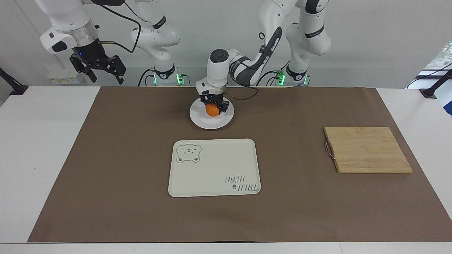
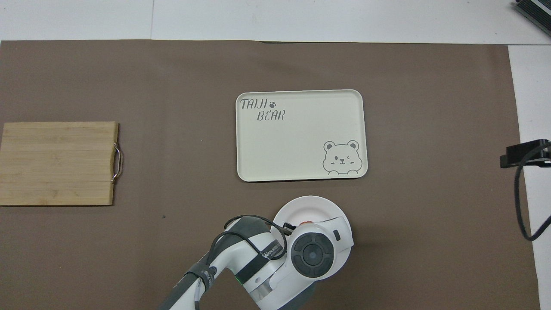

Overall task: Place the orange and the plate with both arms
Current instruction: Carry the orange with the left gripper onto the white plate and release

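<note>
We hold the orange [image 1: 212, 110] pinched in our left gripper [image 1: 212, 109], low over the plate [image 1: 212, 123], which lies on the robots' side of the tray [image 1: 214, 167]. The plate is directly below the fruit, so the release looks like a straight drop. Our right gripper [image 1: 100, 71] waits spread, raised off toward its own end.

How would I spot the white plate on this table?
Start at the cream bear tray mid-table; the plate lies beside it, nearer the robots. It is round, glossy and plain, and the left gripper holds the orange over it.
</note>
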{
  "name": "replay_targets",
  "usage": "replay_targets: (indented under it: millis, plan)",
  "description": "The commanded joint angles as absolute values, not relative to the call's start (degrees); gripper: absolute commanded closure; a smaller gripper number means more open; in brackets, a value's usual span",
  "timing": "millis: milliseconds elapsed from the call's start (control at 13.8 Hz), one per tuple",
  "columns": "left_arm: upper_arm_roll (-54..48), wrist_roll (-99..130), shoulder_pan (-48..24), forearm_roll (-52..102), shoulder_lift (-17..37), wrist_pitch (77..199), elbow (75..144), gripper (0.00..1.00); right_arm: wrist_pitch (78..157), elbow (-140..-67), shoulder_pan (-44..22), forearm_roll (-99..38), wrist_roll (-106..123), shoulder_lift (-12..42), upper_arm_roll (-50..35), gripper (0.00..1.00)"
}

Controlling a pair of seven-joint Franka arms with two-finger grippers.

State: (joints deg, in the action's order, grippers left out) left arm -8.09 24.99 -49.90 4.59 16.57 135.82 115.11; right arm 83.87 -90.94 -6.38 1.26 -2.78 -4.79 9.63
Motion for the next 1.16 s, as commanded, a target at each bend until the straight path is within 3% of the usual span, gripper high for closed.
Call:
replay_targets:
  millis: [0, 73, 509, 727, 1091]
  plan:
    - [-6.9, 26.0, -51.1, 3.8, 16.4, 137.6, 115.9, 0.63, 83.7, -92.3, -5.5, 0.0, -3.4, -6.1, 9.2, 0.0]
    - [-6.9, 26.0, -51.2, 3.6, 16.4, 137.6, 115.9, 0.01, 83.7, -92.3, -5.5, 0.0, -3.4, -6.1, 9.1, 0.0]
    - [-6.6, 25.4, -48.3, 2.5, 12.4, 130.2, 114.5, 0.0, 83.7, -92.3, -5.5, 0.0, -3.4, -6.1, 9.1, 0.0]
    - [-6.9, 25.0, -43.2, 2.8, 10.6, 126.8, 112.8, 0.0, 83.8, -92.7, -5.1, -3.9, -3.5, -6.2, 9.5, 0.0]
    - [-6.4, 25.0, -38.5, 3.2, 7.0, 118.8, 108.9, 0.0, 85.9, -99.5, -3.5, -15.7, -0.7, -7.8, 10.3, 0.0]
